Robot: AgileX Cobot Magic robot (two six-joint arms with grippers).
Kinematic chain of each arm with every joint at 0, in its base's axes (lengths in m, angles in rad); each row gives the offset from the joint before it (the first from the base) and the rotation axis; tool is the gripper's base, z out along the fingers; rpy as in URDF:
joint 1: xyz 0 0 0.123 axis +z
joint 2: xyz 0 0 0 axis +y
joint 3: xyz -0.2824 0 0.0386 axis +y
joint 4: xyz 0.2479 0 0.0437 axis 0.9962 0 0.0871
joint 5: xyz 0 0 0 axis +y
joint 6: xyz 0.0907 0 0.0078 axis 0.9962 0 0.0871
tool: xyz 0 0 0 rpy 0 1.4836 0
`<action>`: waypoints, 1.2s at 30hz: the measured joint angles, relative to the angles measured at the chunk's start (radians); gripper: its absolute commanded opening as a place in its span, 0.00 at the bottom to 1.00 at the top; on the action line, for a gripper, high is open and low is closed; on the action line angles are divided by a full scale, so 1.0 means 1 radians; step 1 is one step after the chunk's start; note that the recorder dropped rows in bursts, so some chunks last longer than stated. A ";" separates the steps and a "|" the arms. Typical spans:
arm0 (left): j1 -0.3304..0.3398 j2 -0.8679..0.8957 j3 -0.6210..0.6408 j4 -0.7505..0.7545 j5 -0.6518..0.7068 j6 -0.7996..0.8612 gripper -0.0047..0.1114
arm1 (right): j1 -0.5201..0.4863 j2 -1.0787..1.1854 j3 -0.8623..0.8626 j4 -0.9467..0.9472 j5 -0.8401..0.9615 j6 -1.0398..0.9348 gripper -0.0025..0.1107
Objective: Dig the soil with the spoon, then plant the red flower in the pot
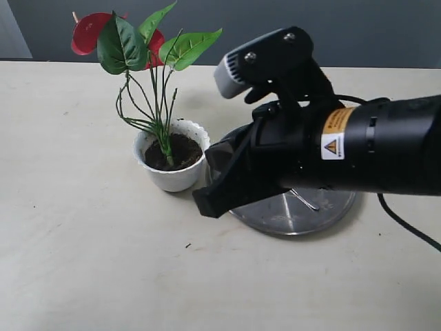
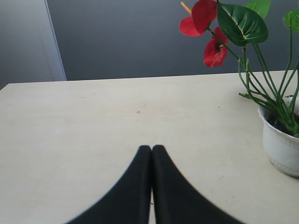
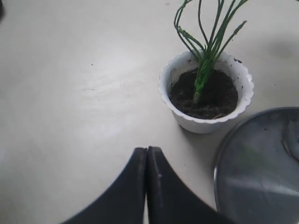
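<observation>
The red flower (image 1: 93,31) stands upright in the white scalloped pot (image 1: 172,176), its green stems sunk in the dark soil (image 1: 182,150). A thin bit of the spoon (image 1: 303,198) lies on the steel plate (image 1: 303,217); my right arm hides the rest. My right gripper (image 1: 207,203) is shut and empty, well above the table beside the pot. The right wrist view shows that gripper (image 3: 147,150) near the pot (image 3: 187,119) and soil (image 3: 219,95). My left gripper (image 2: 152,148) is shut and empty, with the flower (image 2: 203,16) and pot (image 2: 280,147) off to one side.
The round steel plate (image 3: 261,172) sits right next to the pot, under my right arm (image 1: 372,145). A black cable (image 1: 406,224) trails off at the right edge. Small soil crumbs (image 1: 187,245) dot the pale table.
</observation>
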 measured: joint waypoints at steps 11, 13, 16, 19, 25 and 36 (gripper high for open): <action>0.000 0.000 0.000 0.000 0.000 0.000 0.04 | 0.000 -0.059 0.099 0.144 -0.125 0.000 0.02; 0.000 0.000 0.000 0.000 0.000 0.000 0.04 | 0.000 -0.059 0.101 0.144 -0.132 -0.010 0.02; 0.000 0.000 0.000 0.000 0.000 0.000 0.04 | 0.000 -0.059 0.101 0.117 -0.144 -0.010 0.02; 0.000 0.000 0.000 0.000 0.000 0.000 0.04 | 0.000 -0.067 0.101 0.083 -0.116 -0.010 0.02; 0.000 0.000 0.000 0.000 0.000 0.000 0.04 | 0.000 -0.168 0.136 0.066 0.027 -0.067 0.02; 0.000 0.000 0.000 0.000 0.000 0.000 0.04 | 0.000 -0.503 0.196 0.068 0.057 -0.081 0.02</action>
